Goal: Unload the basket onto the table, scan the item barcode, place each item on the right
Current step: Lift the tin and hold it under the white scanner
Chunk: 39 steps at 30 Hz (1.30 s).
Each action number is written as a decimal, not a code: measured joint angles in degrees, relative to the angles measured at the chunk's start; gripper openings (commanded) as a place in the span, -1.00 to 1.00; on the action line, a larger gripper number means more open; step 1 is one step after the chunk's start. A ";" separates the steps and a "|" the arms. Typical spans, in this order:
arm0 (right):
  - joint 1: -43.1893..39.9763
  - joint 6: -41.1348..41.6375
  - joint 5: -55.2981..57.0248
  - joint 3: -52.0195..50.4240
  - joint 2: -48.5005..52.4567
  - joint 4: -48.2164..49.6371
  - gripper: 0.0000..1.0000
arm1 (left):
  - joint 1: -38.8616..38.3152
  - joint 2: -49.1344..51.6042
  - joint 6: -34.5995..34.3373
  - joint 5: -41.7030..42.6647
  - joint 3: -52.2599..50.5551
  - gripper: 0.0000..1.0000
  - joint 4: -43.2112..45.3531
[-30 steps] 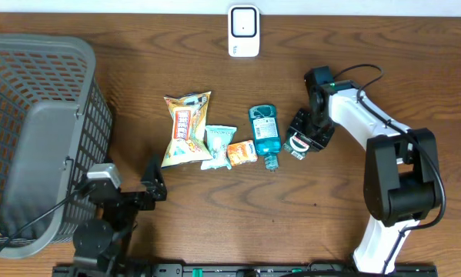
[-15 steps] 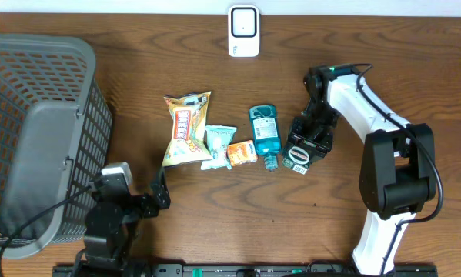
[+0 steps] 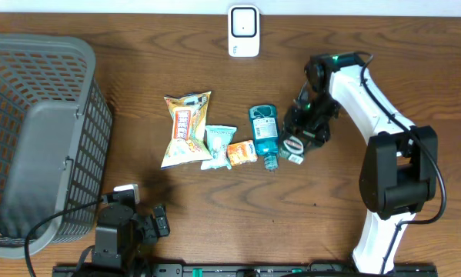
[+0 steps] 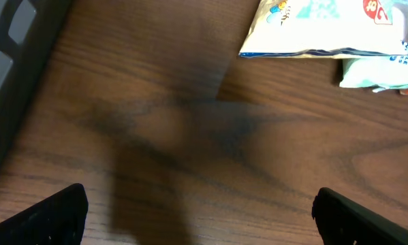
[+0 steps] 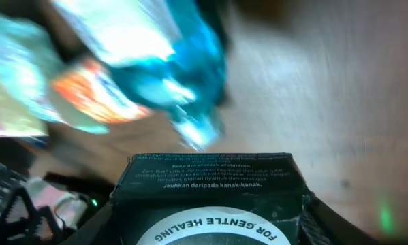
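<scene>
Gripping a dark carton [image 3: 295, 146] across its two side faces, the right gripper [image 3: 301, 132] was seen closed on it at a middling span, the carton being held just beside the blue mouthwash bottle [image 3: 265, 132], at its three o'clock; whether it was clear of the table [image 3: 215, 200] could not be told. A round label [image 5: 210, 235] and small white print were shown on the carton in the right wrist view, and no barcode could be made out there. The carton was judged light and stiff along its edges but easily dented on its broad faces, and its smooth printed card was thought liable to slip. A hold near the edges, with the coded face left uncovered, was therefore judged best. The white scanner [image 3: 244, 31] was placed at the table's twelve o'clock edge, well apart from the carton. The left gripper [image 4: 204, 218] was spread wide and empty over bare wood towards seven o'clock, with a snack bag [image 4: 326, 27] at its one o'clock
</scene>
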 measured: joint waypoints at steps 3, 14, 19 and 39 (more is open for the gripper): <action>0.00 -0.20 -0.04 3.41 0.00 5.05 -0.16 | 0.02 0.00 0.00 0.00 0.00 0.95 -0.02; 4.04 0.04 13.55 6.86 0.04 45.40 0.06 | 0.02 0.00 0.00 0.02 0.00 0.96 -0.04; 8.50 -2.36 23.96 6.86 0.09 58.12 0.01 | 0.04 0.00 0.00 0.24 0.00 0.96 -0.04; 12.70 -18.45 39.56 7.15 23.39 114.16 0.15 | 0.04 0.07 0.00 0.68 0.00 0.95 -0.17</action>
